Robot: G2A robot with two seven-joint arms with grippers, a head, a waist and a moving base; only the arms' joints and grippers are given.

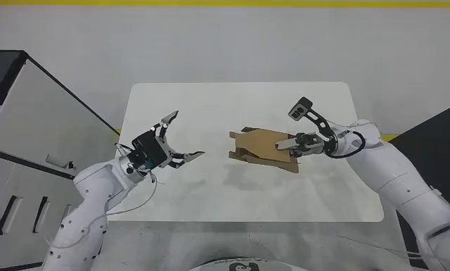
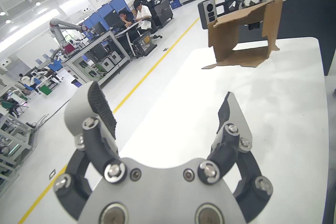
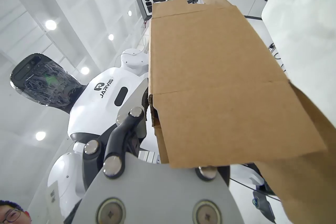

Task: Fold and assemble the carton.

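The brown carton [image 1: 259, 147] hangs right of the table's middle, opened into a rough tube with loose end flaps. My right gripper [image 1: 290, 143] is shut on its upper wall at the right end. In the right wrist view the carton [image 3: 215, 93] runs away from the wrist, and one finger [image 3: 143, 102] presses the panel's edge while the other is hidden behind the cardboard. My left gripper [image 1: 180, 139] hangs open over the table's left part, well apart from the carton. From the left wrist its gripper [image 2: 161, 99] holds nothing, and the carton [image 2: 244, 33] hangs with its lower panel clear of the table.
The white table [image 1: 211, 193] has rounded corners and free surface between the two arms. A light grey cabinet [image 1: 21, 123] stands off the left side. A yellow floor line [image 1: 225, 3] runs beyond the far edge.
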